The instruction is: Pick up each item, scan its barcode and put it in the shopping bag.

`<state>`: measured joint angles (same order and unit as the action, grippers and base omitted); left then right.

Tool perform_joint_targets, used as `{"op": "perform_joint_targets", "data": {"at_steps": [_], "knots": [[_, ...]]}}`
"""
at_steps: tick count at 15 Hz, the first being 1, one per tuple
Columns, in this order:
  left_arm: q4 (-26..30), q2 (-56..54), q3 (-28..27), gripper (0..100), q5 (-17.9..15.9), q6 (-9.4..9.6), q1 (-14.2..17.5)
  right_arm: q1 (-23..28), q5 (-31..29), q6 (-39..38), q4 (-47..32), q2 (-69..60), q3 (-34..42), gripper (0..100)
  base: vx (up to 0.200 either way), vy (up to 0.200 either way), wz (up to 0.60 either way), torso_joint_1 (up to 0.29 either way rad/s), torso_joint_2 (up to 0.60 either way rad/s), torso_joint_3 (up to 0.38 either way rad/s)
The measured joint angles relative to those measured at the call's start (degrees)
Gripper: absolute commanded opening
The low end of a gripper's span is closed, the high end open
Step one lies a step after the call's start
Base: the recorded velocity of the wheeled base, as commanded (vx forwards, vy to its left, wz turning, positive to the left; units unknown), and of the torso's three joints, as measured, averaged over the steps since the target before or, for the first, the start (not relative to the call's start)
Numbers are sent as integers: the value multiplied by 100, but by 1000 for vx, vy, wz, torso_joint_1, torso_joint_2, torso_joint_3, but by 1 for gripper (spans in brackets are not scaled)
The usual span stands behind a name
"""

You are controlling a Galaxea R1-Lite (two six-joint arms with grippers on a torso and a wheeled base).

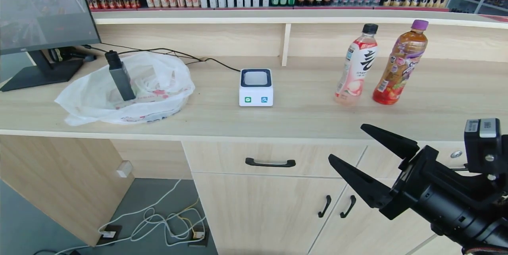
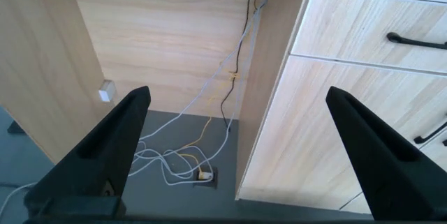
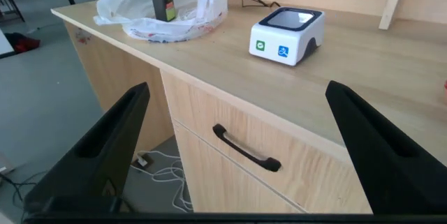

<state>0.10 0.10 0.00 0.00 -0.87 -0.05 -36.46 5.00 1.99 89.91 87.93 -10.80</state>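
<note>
Under the counter, before the open niche, left gripper: fingers spread wide, nothing held, facing floor cables. At the counter's back left corner, a monitor. Near it, toward the left end, a white bag lying open, with a dark bottle upright inside. At mid-counter, well apart from the bag, a white scanner, window up. Toward the right end, a pink bottle and an orange bottle, both upright, close together. Below the front edge, before the drawers, right gripper: jaws wide, empty.
</note>
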Motion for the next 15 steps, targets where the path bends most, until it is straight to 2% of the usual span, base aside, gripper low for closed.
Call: {"op": "perform_joint_targets", "data": {"at_steps": [4,11,15], "knots": [[0,0,0,100,2,-9,0,0,-2,0,4,18,2,100,0,-200,0,4,1,2],[-10,0,0,100,0,9,-5,39,0,0,6,79,-13,100,0,0,0,0,0,0],[-10,0,0,100,0,18,-5,50,0,1,15,110,-28,100,200,0,0,-6,1,6]]}}
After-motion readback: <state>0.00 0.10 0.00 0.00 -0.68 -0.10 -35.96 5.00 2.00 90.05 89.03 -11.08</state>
